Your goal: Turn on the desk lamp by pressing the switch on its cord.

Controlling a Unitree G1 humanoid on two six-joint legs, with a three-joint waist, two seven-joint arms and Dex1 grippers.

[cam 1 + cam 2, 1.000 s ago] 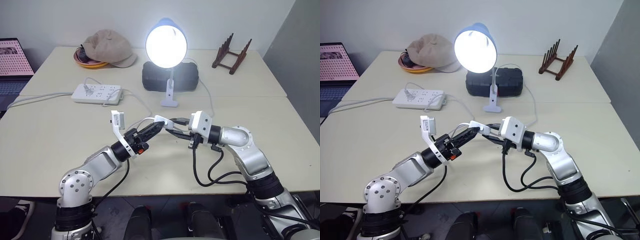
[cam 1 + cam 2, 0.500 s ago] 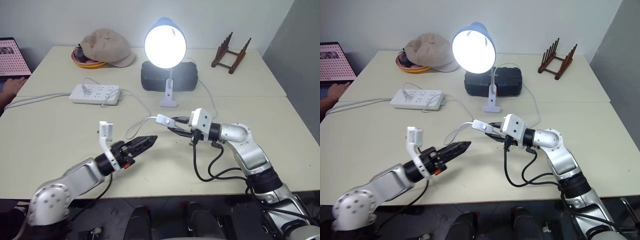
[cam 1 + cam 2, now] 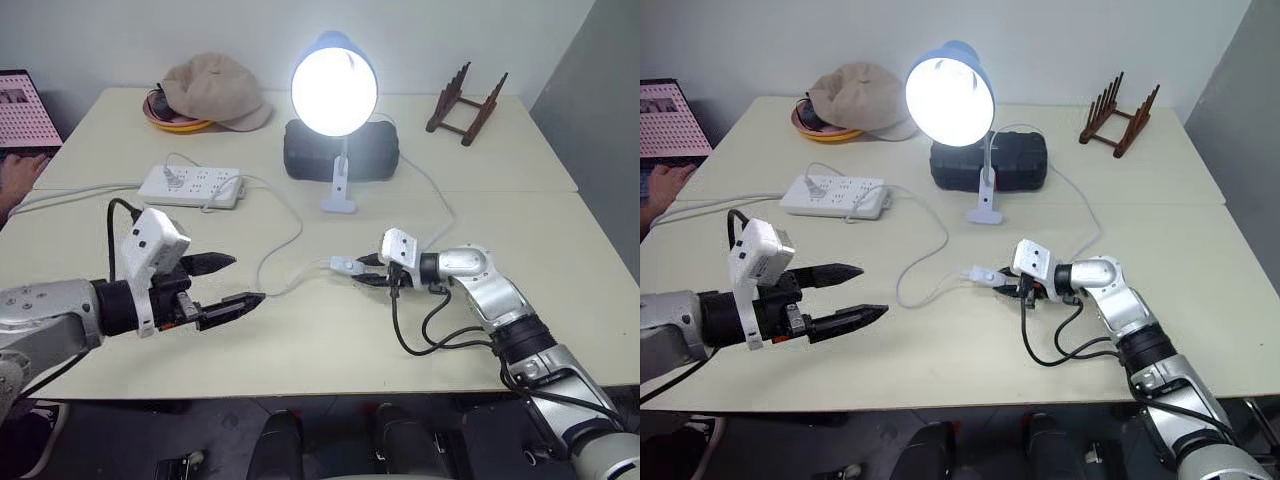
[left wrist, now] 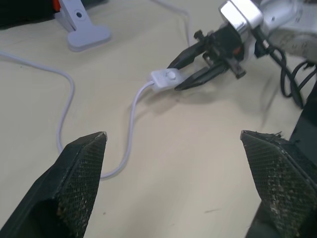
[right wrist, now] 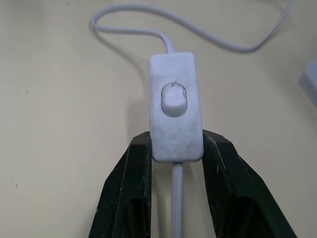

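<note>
Near the table's (image 3: pixel 300 350) front edge, your left gripper (image 3: pixel 228 283) hangs with its fingers spread wide and empty, well apart from the switch (image 3: pixel 346 267). A little farther in, your right gripper (image 3: pixel 372 273) pinches the switch's end between closed fingers, low over the table. The cord (image 3: pixel 272 250) loops back toward the power strip (image 3: pixel 190 186). Beyond, toward the far edge, the desk lamp (image 3: pixel 334 88) is lit. If you pull the right arm away without letting go, the cord could tug and tip the lamp. The rocker's position is hard to read, and the bulb's glare hides the shade's inside.
</note>
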